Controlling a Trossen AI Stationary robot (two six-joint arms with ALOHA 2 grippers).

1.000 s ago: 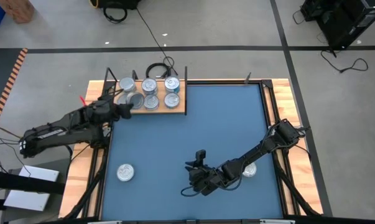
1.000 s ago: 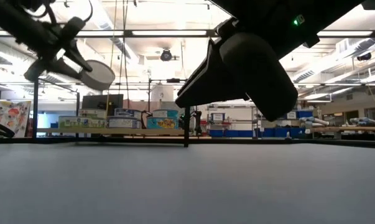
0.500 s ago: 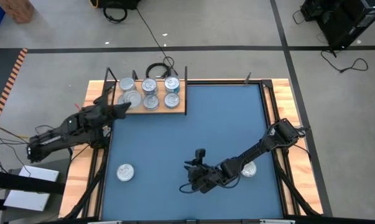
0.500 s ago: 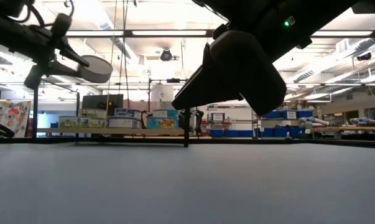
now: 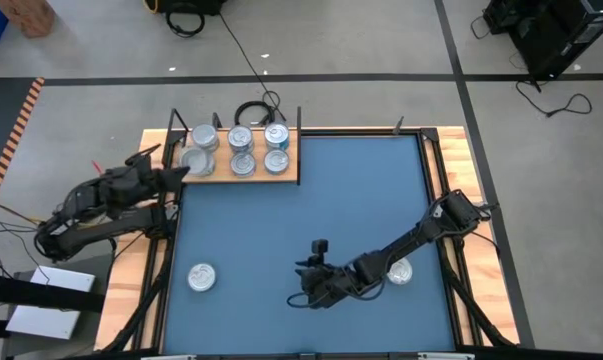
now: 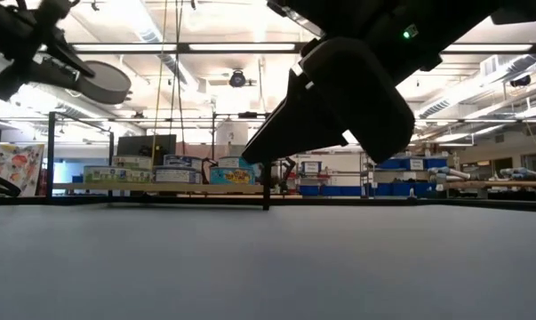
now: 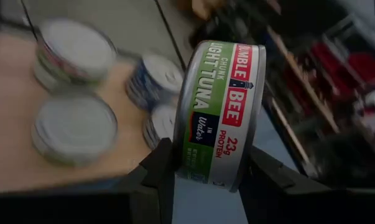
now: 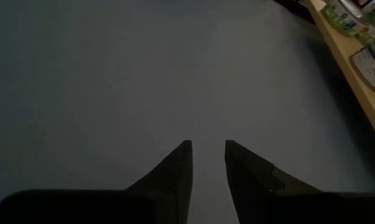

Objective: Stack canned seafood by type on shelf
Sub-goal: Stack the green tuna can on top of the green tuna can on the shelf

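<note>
my left hand (image 7: 203, 168) pinched a silver tuna tin (image 7: 219, 115) on edge, green-red label | above the shelf (image 5: 281, 176) corner | right hand (image 8: 207, 158) slightly spread, empty

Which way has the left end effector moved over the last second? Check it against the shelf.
Yes. The left end effector, holding a tuna can, has pulled back from over the shelf toward the table's left edge, off the board's near-left corner.
</note>
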